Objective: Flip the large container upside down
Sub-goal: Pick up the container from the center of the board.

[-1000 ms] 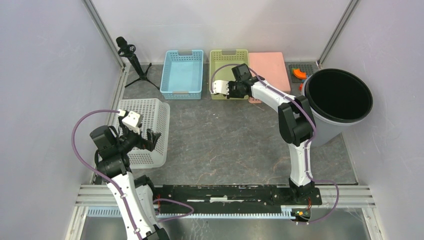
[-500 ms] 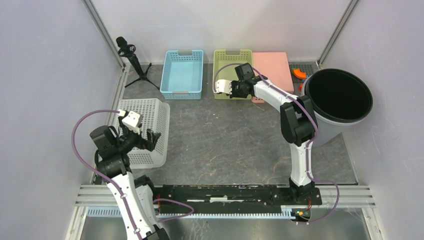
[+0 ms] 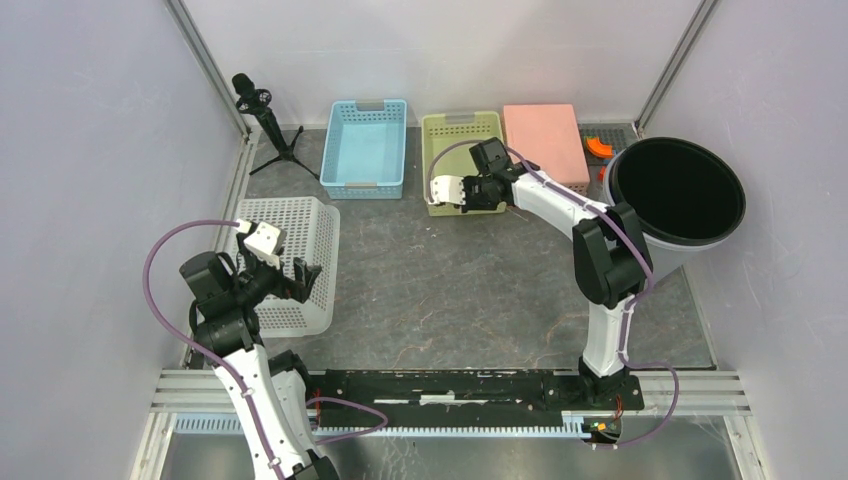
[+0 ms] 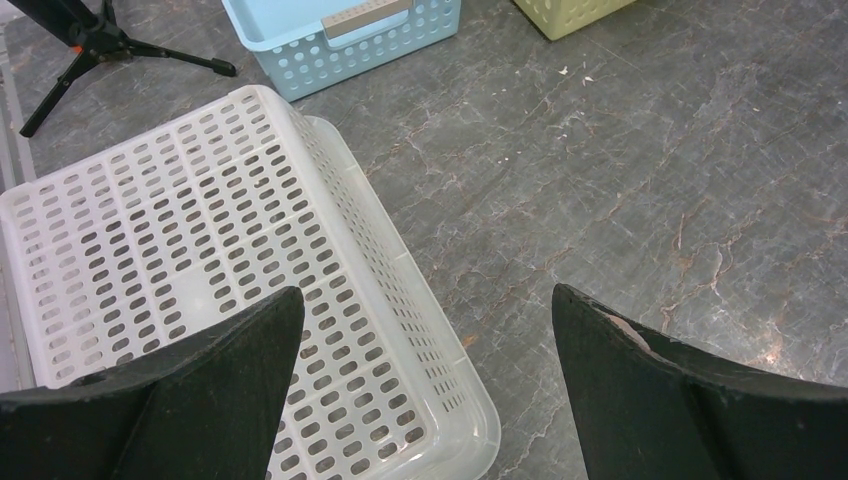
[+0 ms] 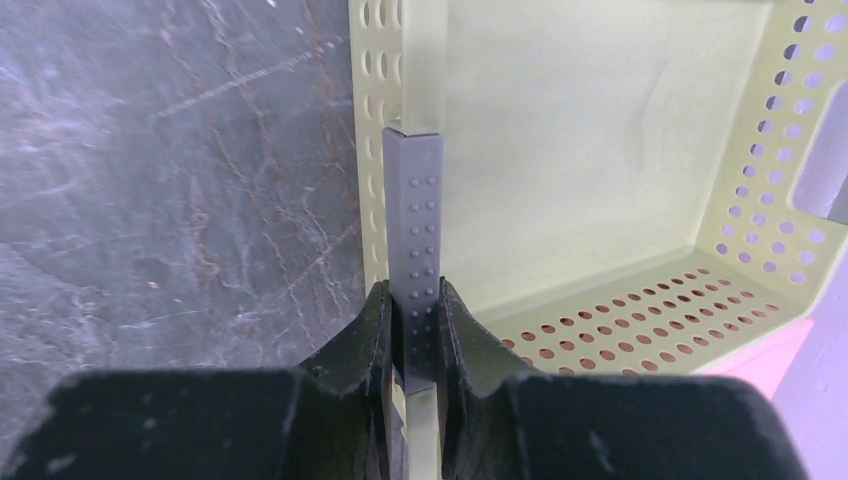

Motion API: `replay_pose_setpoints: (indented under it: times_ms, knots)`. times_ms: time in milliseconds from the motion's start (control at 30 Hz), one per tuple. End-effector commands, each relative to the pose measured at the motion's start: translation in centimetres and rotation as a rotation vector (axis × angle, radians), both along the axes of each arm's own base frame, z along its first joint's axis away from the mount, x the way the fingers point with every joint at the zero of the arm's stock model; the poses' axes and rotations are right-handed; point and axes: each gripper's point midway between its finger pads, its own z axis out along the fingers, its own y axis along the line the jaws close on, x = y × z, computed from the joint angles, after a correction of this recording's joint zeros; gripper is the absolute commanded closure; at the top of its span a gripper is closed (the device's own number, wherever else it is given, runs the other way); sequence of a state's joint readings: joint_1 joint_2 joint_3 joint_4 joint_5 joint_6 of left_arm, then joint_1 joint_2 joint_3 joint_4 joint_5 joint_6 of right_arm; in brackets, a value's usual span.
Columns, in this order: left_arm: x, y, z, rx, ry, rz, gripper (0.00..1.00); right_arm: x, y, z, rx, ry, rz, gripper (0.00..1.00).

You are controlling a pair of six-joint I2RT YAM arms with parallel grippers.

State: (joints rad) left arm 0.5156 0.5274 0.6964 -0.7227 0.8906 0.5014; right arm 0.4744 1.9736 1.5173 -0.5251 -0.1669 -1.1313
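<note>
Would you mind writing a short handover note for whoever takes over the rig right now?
Left gripper: open, empty, above the white basket's edge.
Right gripper: shut on the green basket's rim.
Things: white basket bottom-up at the left; green basket upright, far middle; black bucket mouth-up, far right.
Done: the white basket, if that is the large container, is already flipped.
Left: the green basket is not yet turned. Confirm which container is meant.
</note>
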Motion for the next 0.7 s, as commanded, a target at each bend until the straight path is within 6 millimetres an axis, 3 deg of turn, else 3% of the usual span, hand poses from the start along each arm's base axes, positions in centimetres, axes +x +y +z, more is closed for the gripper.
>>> replay_pose_setpoints:
  times_ms: [0,300,667]
  knots:
    - [0.2,0.2,0.8,0.008,-0.035,0.014,0.00,-1.2,2.4,4.4,0.073,-0.077,0.064,1.00]
    - [0.0,0.0,1.0,0.014,-0.046,0.004,0.00,-6.6,3.1,6.8,0.205,0.028,0.035,1.00]
    - [-0.3,-0.3,1.2,0.017,-0.058,-0.009,0.00,-16.6,3.3,11.1,0.425,0.188,0.118,1.00]
